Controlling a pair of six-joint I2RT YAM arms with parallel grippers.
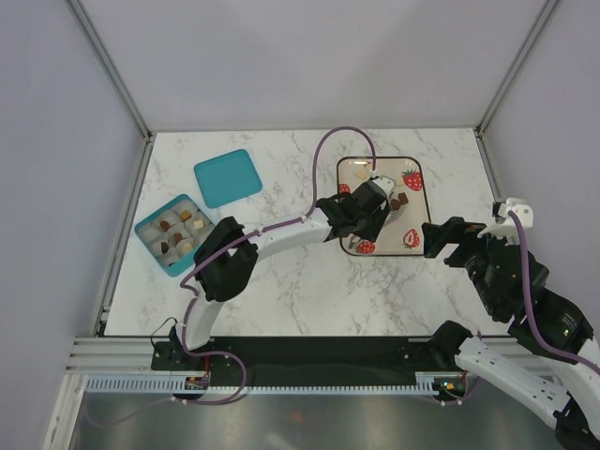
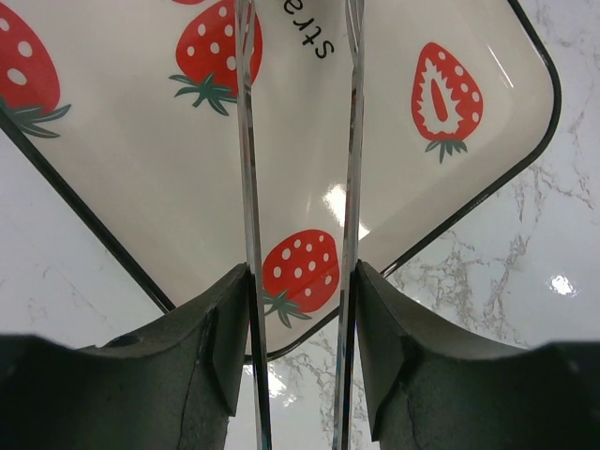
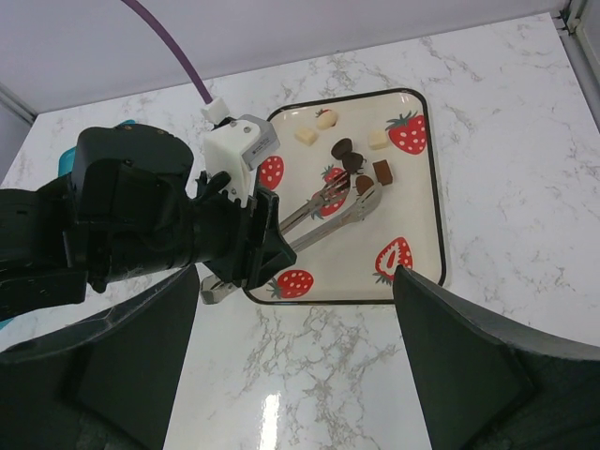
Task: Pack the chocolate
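On the far left of the marble table (image 1: 281,300) a teal box (image 1: 141,231) sits uncovered, with chocolate pieces (image 1: 176,238) in its compartments, some dark and some pale. Its teal lid (image 1: 228,177) lies flat just beside it, toward the back wall. From there my left arm (image 1: 272,239) reaches across to the middle of the table, where the left gripper (image 2: 300,319) is clenched on a pair of silver tongs (image 3: 328,211). The wrist view shows the two thin blades pinned between the dark fingers (image 2: 220,328) and running out over a cream tray (image 1: 419,208) printed with red strawberries. The loose chocolate (image 3: 352,162) lies at the back half of that tray: three cream pieces toward the far rim, and dark and mid-brown pieces in a small cluster nearer the centre. The tong tips sit at the nearest dark piece in that cluster. I cannot tell whether they touch it. Furthest right, my right gripper (image 3: 300,375) hangs just off the tray's right edge, released, with its jaws spread wide and nothing between them.
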